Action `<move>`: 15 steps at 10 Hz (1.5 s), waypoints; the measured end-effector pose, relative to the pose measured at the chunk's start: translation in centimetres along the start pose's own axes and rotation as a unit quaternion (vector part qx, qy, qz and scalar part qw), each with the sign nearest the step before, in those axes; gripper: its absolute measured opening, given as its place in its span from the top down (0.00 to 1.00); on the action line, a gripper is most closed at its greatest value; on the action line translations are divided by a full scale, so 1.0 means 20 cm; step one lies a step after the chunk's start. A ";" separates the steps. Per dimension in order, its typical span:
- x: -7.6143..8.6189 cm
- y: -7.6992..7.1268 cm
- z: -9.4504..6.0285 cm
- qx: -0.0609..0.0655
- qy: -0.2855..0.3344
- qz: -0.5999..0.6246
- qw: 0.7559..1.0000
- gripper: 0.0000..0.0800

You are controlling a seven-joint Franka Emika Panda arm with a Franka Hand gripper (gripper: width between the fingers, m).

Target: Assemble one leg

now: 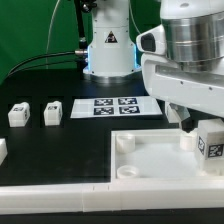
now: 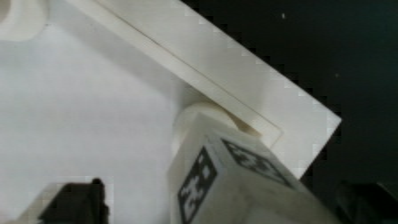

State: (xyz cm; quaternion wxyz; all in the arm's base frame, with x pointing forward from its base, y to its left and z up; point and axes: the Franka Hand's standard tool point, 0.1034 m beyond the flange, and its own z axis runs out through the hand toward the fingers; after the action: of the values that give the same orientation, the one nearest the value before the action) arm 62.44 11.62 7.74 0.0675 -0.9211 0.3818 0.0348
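The gripper [image 2: 226, 200] is hanging low over a corner of the panel [image 1: 150, 160], at about three o'clock in the exterior view. In the wrist view its jaws are standing wide apart. A strip of bare panel is showing between one dark fingertip [image 2: 75, 202] and the leg [image 1: 209, 147], so the claw is looking open and is clamping nothing. Its other finger is blending into the black table [image 1: 40, 150], so contact on that side cannot be told.

The leg is standing between the fingers at that corner, tilting slightly, with its tag face turned toward the exterior camera. Whether its foot is sitting in a socket or only resting on the rim is hidden.

At nine o'clock from the claw, an open corner socket [image 1: 125, 143] is showing on the panel's opposite side. The marker board [image 1: 115, 107] is lying at about ten o'clock, well apart. Two spare legs [image 1: 18, 115] [image 1: 52, 112] are lying beyond it, toward nine o'clock.

The main risk is judged to be the leg toppling. If it is not seated, a finger brushing it on the way up could tip it off the panel's edge. If the jaws close off-centre, one finger could reach it first and shove it sideways. The loose panel could also slide under any sideways push.
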 end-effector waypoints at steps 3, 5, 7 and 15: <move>0.01 -0.01 0.00 -0.002 -0.004 -0.171 0.985 0.19; 0.03 -0.03 -0.01 -0.005 -0.011 -0.289 0.957 0.19; 0.04 -0.04 -0.02 -0.007 -0.007 -0.377 0.926 0.19; 0.06 -0.02 -0.02 -0.009 -0.008 -0.355 0.935 0.63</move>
State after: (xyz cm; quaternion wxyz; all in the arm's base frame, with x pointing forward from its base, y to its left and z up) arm 63.54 11.04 8.04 0.0700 -0.9969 0.0287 0.0199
